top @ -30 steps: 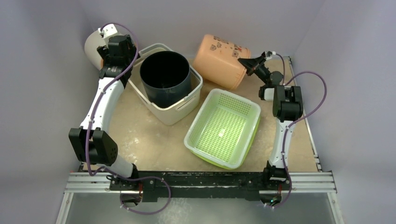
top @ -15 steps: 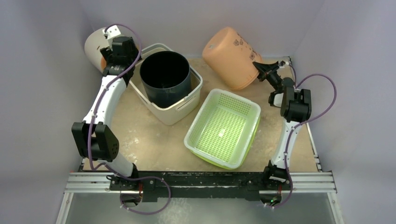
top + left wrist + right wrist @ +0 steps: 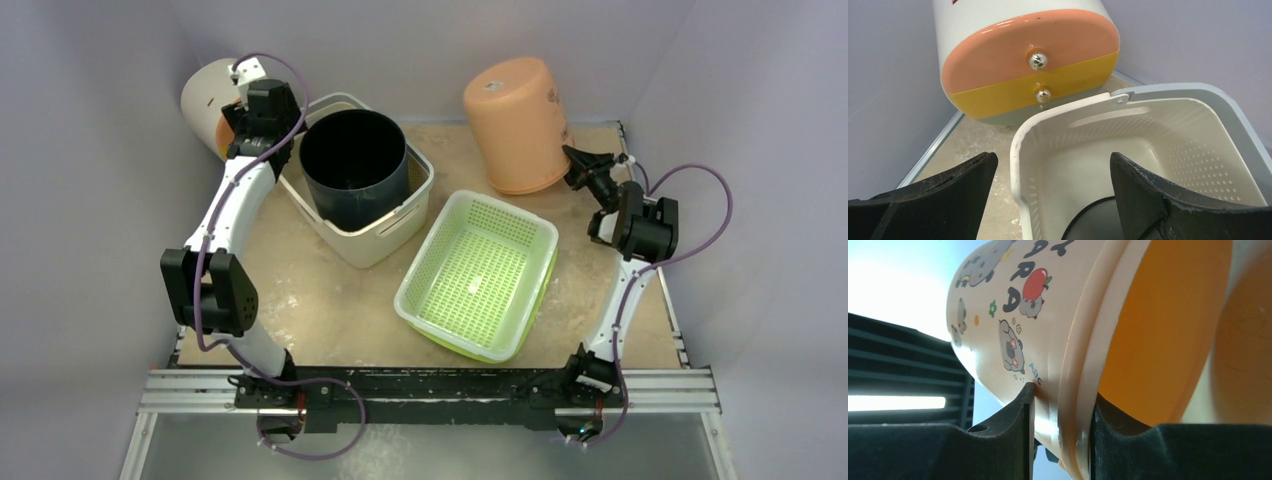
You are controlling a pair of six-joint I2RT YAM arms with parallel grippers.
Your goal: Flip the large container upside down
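Note:
The large container, a cream basket, stands upright at the back left with a black bucket inside it. In the left wrist view its rim corner lies between my fingers. My left gripper is open, one finger outside the wall and one inside, not touching. My right gripper is opening around the rim of an orange bucket, which is bottom-up and tilted at the back right. The rim is still between the pads.
A lime-green tub with a white perforated basket nested in it sits in the middle right. A white, orange and yellow cylinder lies in the back left corner, close behind the cream basket. Walls close in on three sides.
My right gripper has swung right and down, turning the orange bucket from lying on its side to nearly bottom-up. My left gripper shifted slightly down over the cream basket's corner.

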